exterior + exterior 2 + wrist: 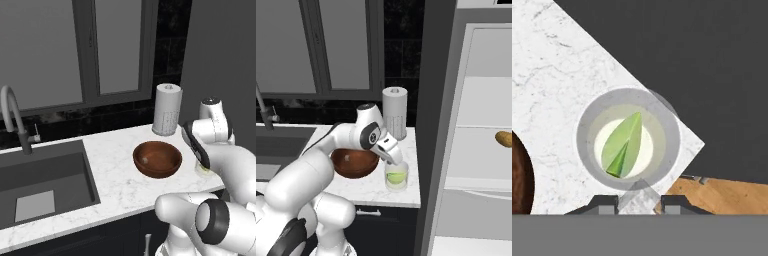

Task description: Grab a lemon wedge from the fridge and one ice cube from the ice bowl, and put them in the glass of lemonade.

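The glass of lemonade stands near the counter's front right corner, right of the ice bowl. A yellow-green lemon wedge floats in the glass, seen from straight above in the hand view. My gripper hangs just over the glass rim, pointing down. It is shut on a small translucent ice cube held between the fingertips. In the left base view the gripper partly hides the glass, beside the reddish-brown ice bowl. The fridge stands open at the right, its white shelves showing.
A white paper-towel roll stands behind the bowl against the dark wall. A tan-orange oval item lies on a fridge shelf. The sink and its faucet are to the left. The counter edge runs just in front of the glass.
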You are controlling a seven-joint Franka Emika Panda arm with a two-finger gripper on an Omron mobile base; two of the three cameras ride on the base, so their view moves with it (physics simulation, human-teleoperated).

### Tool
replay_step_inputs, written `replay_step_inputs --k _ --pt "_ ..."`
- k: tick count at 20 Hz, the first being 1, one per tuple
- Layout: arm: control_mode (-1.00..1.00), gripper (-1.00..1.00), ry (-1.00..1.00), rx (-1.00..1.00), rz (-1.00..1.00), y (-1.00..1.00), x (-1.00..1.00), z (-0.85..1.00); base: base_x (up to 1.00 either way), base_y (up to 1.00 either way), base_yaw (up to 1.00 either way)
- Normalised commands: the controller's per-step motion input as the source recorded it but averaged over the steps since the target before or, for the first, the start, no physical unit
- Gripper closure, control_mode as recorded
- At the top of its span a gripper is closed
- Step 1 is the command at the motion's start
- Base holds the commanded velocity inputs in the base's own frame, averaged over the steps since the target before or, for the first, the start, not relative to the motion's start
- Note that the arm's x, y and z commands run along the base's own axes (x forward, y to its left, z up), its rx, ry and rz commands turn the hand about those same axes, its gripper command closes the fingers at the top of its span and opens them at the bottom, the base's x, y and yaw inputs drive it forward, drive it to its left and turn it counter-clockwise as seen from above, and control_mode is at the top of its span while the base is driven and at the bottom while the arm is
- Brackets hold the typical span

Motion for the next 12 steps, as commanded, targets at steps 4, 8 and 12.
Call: replay_step_inputs --k 4,8,12 --pt "-1.00 1.00 0.00 0.01 -0.01 0.00 0.00 -0.03 0.00 0.00 0.00" --pt "-1.00 1.00 -0.05 0.00 0.00 -0.10 0.21 -0.01 0.00 0.00 0.00" --pt "-1.00 1.00 -0.09 0.00 0.00 -0.11 0.27 0.00 0.00 0.00 0.00"
